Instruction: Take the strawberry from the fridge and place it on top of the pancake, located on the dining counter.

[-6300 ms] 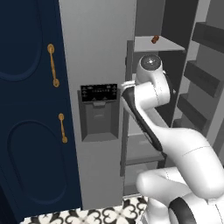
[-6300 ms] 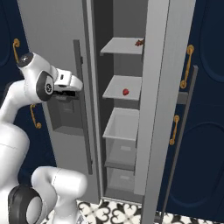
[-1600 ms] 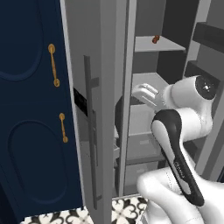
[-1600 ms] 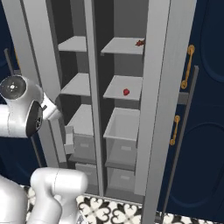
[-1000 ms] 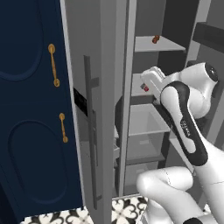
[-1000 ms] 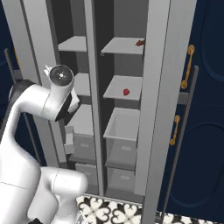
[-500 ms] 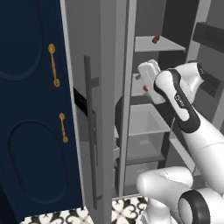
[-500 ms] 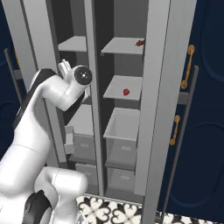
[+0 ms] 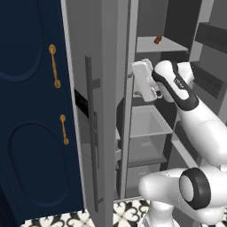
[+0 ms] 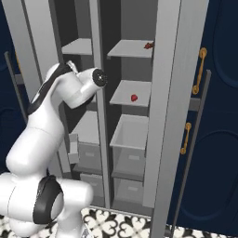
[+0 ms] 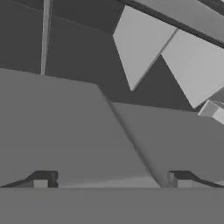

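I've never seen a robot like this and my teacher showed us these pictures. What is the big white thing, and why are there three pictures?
The big white thing is a robot arm reaching into an open grey fridge. Two pictures come from cameras riding on the robot's base, one looking from its left and one from its right. The third comes from a camera on its hand, looking past the two dark fingertips of its gripper at grey shelves; the tips stand apart with nothing between them, so it holds nothing. On a middle shelf lies a tiny red strawberry. A small brownish thing sits on the top shelf. Below are grey drawers. Beside the fridge are navy cabinet doors with gold handles.
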Motion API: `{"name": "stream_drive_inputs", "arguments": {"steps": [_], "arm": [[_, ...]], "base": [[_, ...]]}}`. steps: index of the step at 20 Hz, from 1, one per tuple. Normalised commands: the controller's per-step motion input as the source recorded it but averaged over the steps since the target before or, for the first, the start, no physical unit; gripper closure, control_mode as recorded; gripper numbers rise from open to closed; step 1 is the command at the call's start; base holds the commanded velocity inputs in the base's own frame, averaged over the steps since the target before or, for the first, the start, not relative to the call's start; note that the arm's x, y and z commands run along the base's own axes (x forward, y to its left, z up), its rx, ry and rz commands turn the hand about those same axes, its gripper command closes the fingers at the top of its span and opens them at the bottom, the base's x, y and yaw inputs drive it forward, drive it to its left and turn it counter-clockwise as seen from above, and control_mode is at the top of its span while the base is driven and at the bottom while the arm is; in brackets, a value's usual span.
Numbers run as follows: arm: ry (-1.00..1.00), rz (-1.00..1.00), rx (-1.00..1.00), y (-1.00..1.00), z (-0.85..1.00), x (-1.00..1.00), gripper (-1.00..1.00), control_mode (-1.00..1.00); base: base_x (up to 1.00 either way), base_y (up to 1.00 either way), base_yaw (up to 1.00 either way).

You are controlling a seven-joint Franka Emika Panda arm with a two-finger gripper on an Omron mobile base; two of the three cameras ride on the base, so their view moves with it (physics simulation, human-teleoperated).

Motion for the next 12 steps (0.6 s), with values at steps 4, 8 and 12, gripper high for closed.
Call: {"name": "stream_drive_inputs", "arguments": {"steps": [4, 8, 12], "arm": [[0.00, 0.29, 0.00, 0.58, 0.00, -0.13, -1.00, -1.00], [0.00, 0.29, 0.00, 0.59, 0.00, -0.38, -1.00, -1.00], [0.00, 0.27, 0.00, 0.68, 0.00, -0.27, -1.00, -1.00]], "base": [[0.00, 0.00, 0.00], [0.00, 0.00, 0.00], [0.00, 0.00, 0.00]]}}
